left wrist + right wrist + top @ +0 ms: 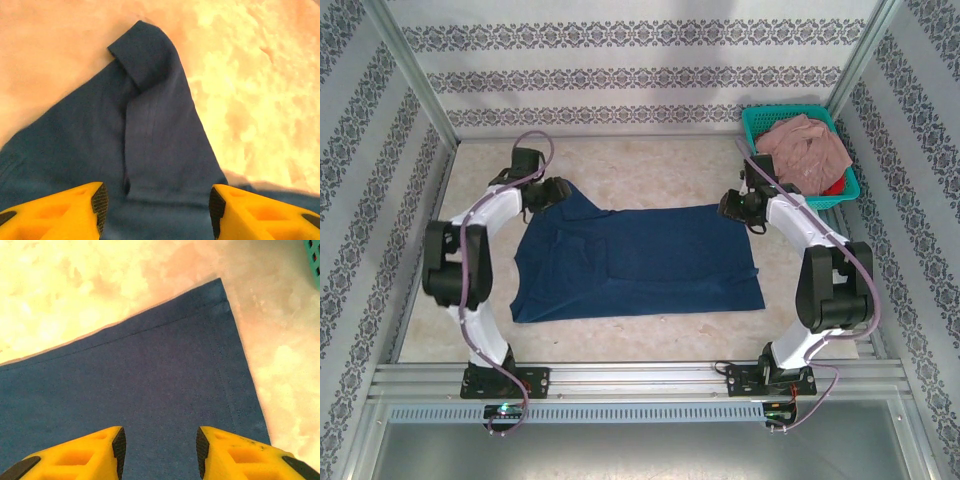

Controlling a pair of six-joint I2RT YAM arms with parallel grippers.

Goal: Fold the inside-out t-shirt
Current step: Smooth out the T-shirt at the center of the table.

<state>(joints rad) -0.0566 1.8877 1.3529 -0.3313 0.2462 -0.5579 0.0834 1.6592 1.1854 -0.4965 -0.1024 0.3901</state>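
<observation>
T-shirt (640, 260): dark navy, lying flat on the bench (660, 165) at its middle, long side running left to right. Its outline is roughly rectangular, with a sleeve sticking out at the far-left corner. In the left wrist view the sleeve's tip is turned back over itself, and a straight fold runs down the cloth below it.

Left claw (552, 192): at the far-left corner, over the sleeve. Its yellow fingers (75, 210) stand spread with nothing pinched, and the cloth lies slack beneath the gap.

Right claw (740, 207): at the far-right corner, over the hemmed edge. Its fingers are also apart and grip nothing. The corner lies flat on the bench, stitching visible along both edges.

Basket (760, 120): teal, at the far-right corner of the bench, just clear of the t-shirt. It holds a crumpled pink garment (805, 150).
</observation>
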